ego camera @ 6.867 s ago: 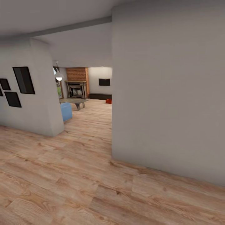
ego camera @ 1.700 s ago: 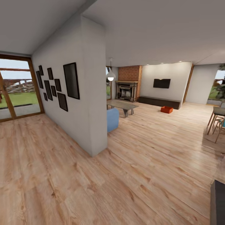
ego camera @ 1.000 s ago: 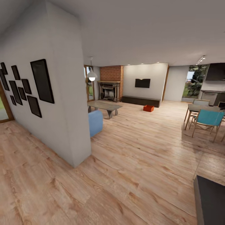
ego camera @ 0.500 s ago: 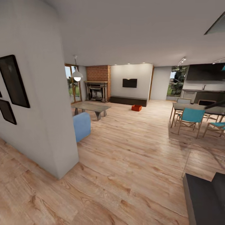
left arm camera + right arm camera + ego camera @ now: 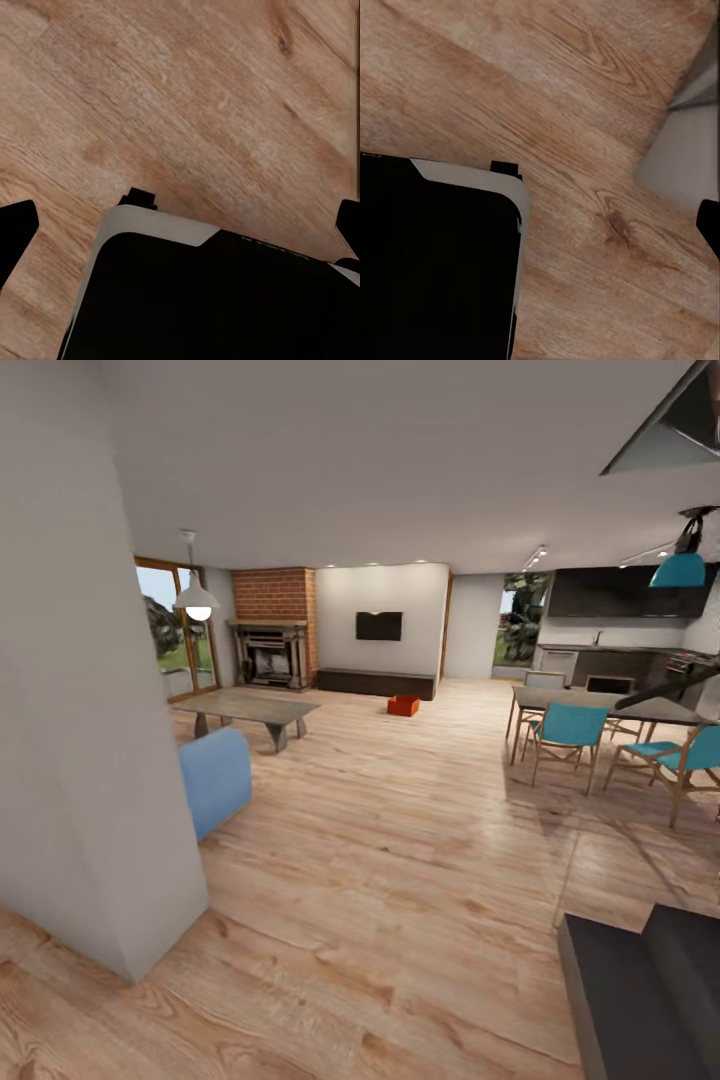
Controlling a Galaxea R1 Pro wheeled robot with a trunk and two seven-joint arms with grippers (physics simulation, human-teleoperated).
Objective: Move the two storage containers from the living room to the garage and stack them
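- Partition wall (image 5: 90, 760): white, at 9 o'clock of the head view, nearest item.
- Blue seat (image 5: 213, 780): just past the wall's end, at about 9 o'clock.
- Pendant lamp (image 5: 196, 598): white, lit, hanging above the low coffee table (image 5: 245, 710) at 10 o'clock.
- Living room: brick fireplace (image 5: 271, 625) at 11 o'clock; black wall TV (image 5: 379, 626) at 12 o'clock; long low dark cabinet (image 5: 376, 683) beneath it.
- Storage container (image 5: 403, 705): one orange-red bin on the pale wood-plank floor (image 5: 400, 840), just in front of the cabinet, near 12 o'clock, well apart from the robot. Whether a second bin sits with it is too small to tell.
- Dining surface (image 5: 610, 705) with teal chairs (image 5: 566, 732): at 2 to 3 o'clock; dark kitchen units (image 5: 600, 660) behind.
- Left tool (image 5: 180, 217): dark fingertips at opposite edges of its wrist view, spread wide, nothing between them; plank floor and the robot's black-and-white base below.
- Right tool (image 5: 709, 225): one fingertip visible at the frame edge; cannot tell its state.
- Progress, judged: early. Nothing grasped, nothing carried, garage not in sight. Left to do: approach, pick up, transport, set one down, stack the other.
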